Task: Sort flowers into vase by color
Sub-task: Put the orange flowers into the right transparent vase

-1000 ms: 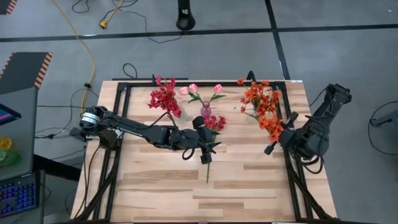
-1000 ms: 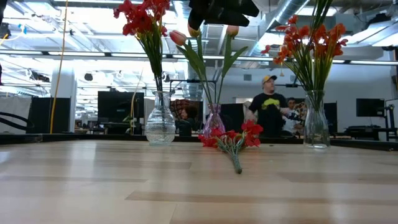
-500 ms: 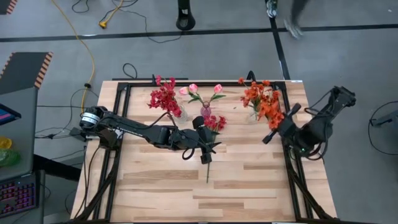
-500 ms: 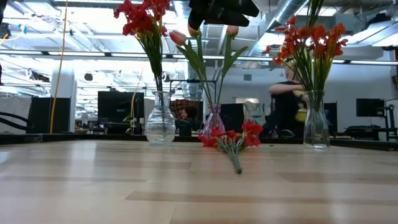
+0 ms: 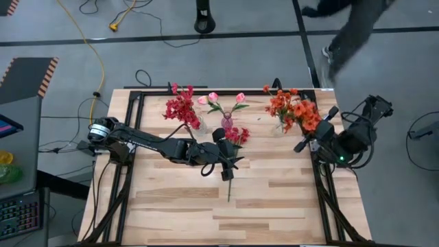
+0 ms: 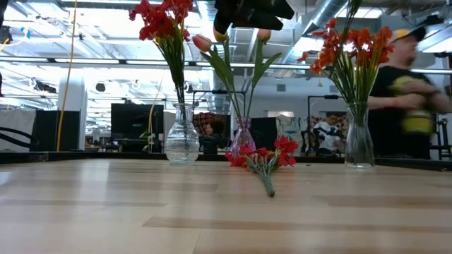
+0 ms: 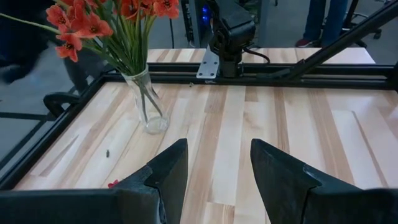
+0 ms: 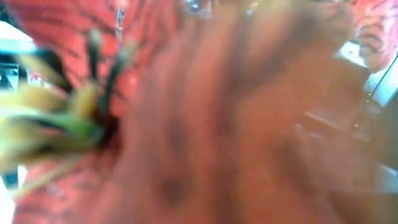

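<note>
A red flower sprig (image 5: 232, 140) lies flat on the table with its stem pointing at the near edge; its blossoms (image 6: 265, 156) face the vases. My left gripper (image 5: 230, 156) hangs open well above it (image 6: 254, 8), touching nothing. My right gripper (image 5: 300, 145) is at the table's right side, shut on an orange flower sprig (image 5: 309, 113) beside the vase of orange flowers (image 5: 278, 128). A blurred orange blossom (image 8: 186, 112) fills the right wrist view and hides the fingers. My right gripper carries the orange flower sprig lifted clear of the table, blossoms (image 5: 309, 113) next to the orange bunch in the vase. The blossom in front of the wrist camera and the gripper's body hide the place of contact, so the part held cannot be told.
Three vases stand in a row along the far side: clear glass with red flowers (image 5: 197, 125), a small pink one with pink tulips (image 5: 226, 122), clear glass with orange flowers (image 6: 359, 144). A black frame (image 5: 319, 171) edges the table. A person (image 6: 406, 92) walks behind it.
My right gripper has swung toward the far right corner and turned, carrying the orange sprig from beside the vase's near side up level with the orange bunch. A person has walked across behind the table. The red sprig has stayed where it was.
</note>
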`<state>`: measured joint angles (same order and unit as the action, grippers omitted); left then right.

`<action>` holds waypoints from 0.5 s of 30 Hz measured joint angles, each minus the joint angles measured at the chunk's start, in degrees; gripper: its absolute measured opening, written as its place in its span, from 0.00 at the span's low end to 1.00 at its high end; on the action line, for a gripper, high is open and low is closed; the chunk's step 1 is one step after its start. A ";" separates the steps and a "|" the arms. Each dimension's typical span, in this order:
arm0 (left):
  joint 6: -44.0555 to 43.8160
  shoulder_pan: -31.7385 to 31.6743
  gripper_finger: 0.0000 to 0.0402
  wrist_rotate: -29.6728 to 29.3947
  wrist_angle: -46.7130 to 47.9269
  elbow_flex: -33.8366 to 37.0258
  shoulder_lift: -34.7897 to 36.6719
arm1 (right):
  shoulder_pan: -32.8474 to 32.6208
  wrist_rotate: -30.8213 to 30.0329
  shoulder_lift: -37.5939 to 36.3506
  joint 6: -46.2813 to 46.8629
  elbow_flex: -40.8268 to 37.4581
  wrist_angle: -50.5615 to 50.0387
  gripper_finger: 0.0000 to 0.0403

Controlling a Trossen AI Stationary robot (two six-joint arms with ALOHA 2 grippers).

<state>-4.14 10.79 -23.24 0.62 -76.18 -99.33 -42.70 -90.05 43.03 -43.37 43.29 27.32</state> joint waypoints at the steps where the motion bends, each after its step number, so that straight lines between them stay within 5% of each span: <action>1: 0.00 0.00 0.41 0.00 -0.01 0.00 0.00 | -0.21 0.01 0.01 0.46 0.14 0.00 0.13; 8: -0.02 0.00 0.41 0.00 0.34 0.00 0.00 | -4.01 0.00 1.40 8.92 0.16 -4.86 0.13; 15: -0.13 0.00 0.41 0.00 2.14 0.00 0.00 | -8.55 0.14 3.94 26.93 0.16 -18.20 0.13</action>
<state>-4.27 10.79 -23.24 2.76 -76.18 -99.33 -51.26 -89.90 46.98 -16.44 43.44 9.12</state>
